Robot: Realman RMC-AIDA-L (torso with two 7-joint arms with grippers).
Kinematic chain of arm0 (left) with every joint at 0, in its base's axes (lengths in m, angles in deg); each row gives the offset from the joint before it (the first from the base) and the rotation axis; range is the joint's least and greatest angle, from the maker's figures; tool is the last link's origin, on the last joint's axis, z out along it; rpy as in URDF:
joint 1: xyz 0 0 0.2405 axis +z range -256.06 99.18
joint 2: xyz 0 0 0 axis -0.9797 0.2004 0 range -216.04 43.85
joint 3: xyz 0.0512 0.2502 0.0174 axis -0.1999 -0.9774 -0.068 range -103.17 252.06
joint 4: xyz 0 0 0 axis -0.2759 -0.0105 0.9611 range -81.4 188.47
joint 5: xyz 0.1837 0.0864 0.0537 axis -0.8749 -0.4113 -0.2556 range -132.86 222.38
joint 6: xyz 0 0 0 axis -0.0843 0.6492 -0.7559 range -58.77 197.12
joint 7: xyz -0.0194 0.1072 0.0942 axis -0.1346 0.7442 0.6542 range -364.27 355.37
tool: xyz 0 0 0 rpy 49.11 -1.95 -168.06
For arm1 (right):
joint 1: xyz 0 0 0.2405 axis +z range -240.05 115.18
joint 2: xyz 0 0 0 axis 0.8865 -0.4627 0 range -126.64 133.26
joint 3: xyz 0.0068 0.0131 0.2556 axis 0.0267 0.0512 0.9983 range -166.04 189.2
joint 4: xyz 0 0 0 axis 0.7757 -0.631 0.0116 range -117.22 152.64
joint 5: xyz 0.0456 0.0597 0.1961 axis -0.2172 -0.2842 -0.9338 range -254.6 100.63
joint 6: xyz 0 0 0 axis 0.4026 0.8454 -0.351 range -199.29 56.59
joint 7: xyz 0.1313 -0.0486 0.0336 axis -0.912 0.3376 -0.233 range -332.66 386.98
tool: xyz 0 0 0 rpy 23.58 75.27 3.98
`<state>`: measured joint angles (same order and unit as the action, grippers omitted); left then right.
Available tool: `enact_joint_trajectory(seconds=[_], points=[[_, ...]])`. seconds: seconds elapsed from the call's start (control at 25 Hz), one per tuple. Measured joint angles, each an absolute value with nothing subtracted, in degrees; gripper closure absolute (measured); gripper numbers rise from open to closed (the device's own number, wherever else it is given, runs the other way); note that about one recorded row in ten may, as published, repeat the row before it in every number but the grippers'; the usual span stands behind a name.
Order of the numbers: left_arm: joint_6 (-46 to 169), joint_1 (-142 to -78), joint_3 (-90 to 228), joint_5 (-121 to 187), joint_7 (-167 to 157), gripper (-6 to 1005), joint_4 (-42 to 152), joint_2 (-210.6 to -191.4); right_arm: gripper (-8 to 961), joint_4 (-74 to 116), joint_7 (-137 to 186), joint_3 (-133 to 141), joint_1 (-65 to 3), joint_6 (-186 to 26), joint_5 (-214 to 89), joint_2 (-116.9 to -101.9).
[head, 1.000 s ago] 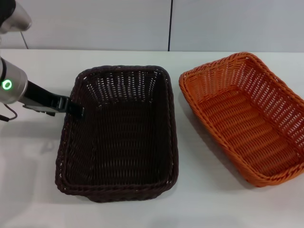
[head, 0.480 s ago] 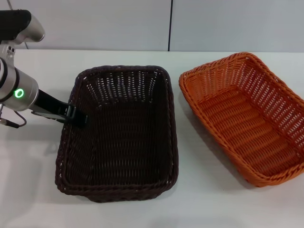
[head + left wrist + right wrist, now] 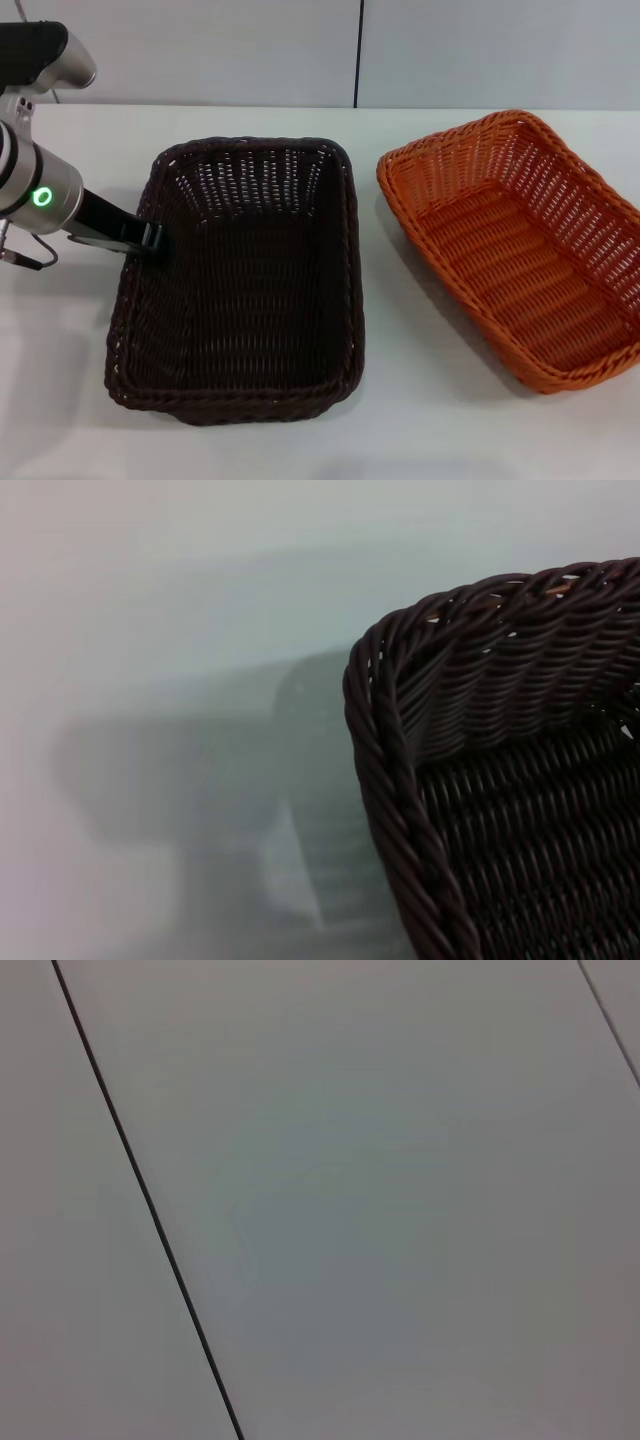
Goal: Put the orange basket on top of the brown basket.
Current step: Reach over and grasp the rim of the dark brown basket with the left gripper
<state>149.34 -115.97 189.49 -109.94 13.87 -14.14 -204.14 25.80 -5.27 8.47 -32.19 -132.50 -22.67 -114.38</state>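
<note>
While your left gripper met the brown basket, jaws unreadable, the orange basket looked light, stiff, best held by its rim.

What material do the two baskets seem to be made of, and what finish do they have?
The brown basket looks like woven wicker, possibly plastic rattan: round strands in tight rows, a braided rim, and a slight sheen in the left wrist view. The orange basket shows the same weave and braided rim; its very even bright colour suggests dyed or synthetic strands. Natural or plastic fibre cannot be told for sure.
</note>
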Motion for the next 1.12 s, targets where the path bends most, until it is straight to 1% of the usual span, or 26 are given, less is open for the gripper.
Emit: enact_joint_trajectory(seconds=[0.08,0.44,1.12], points=[[149.3,-115.9,189.5,-109.9,13.8,699,-14.1,-204.13,289,25.8,-5.3,8.3,-32.2,-132.3,-22.7,-114.36],[149.7,-115.8,189.5,-109.8,14.3,767,-14.1,-204.13,289,25.8,-5.3,8.3,-32.0,-131.7,-22.7,-114.37],[149.3,-116.1,189.5,-109.4,14.4,774,-13.9,-204.13,288,25.7,-5.4,8.6,-30.9,-131.6,-22.7,-114.43]])
